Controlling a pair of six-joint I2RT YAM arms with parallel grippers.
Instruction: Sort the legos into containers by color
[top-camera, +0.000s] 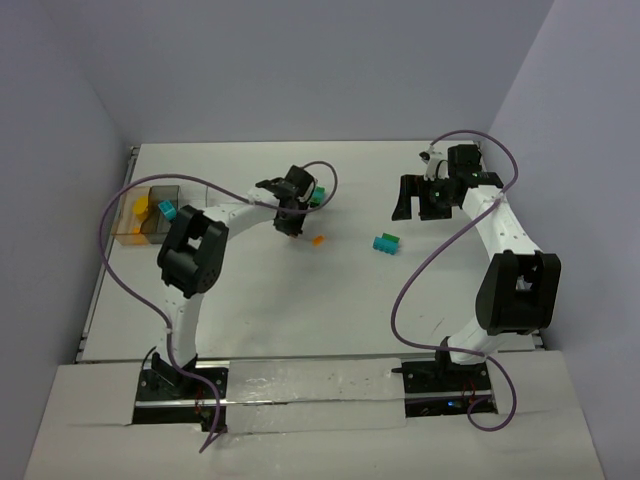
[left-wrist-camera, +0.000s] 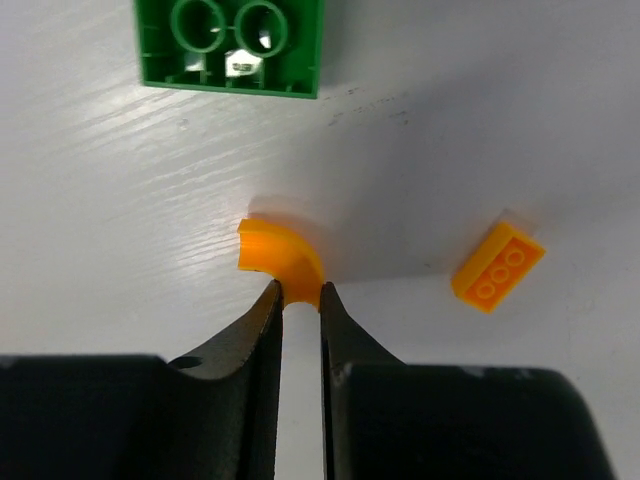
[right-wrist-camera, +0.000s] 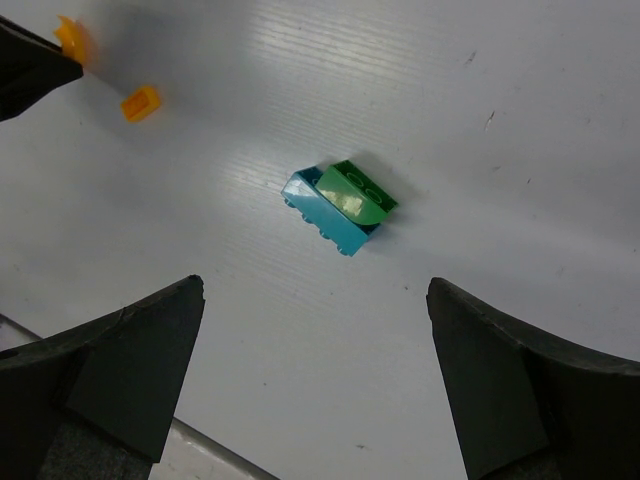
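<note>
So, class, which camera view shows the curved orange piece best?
The left wrist view: the curved orange piece sits large and sharp, pinched by the left claw. The right wrist view shows only a tiny corner blob; the top view hides it.

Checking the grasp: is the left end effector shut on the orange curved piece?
Shut: the left end effector pinches one end of the orange curved piece, with only a narrow gap showing between the fingers.

Left gripper (top-camera: 293, 222) is seen pointed down at mid-table (top-camera: 250, 300), just beside an orange brick (top-camera: 319, 240). A green-teal piece (top-camera: 316, 195) is seen just behind it. A teal-green brick pair (top-camera: 386, 244) is seen right of centre. Right gripper (top-camera: 420, 205) is held farther right, fingers spread. Tinted tray (top-camera: 130, 238), left edge, is loaded with yellow, orange and teal pieces.
</note>
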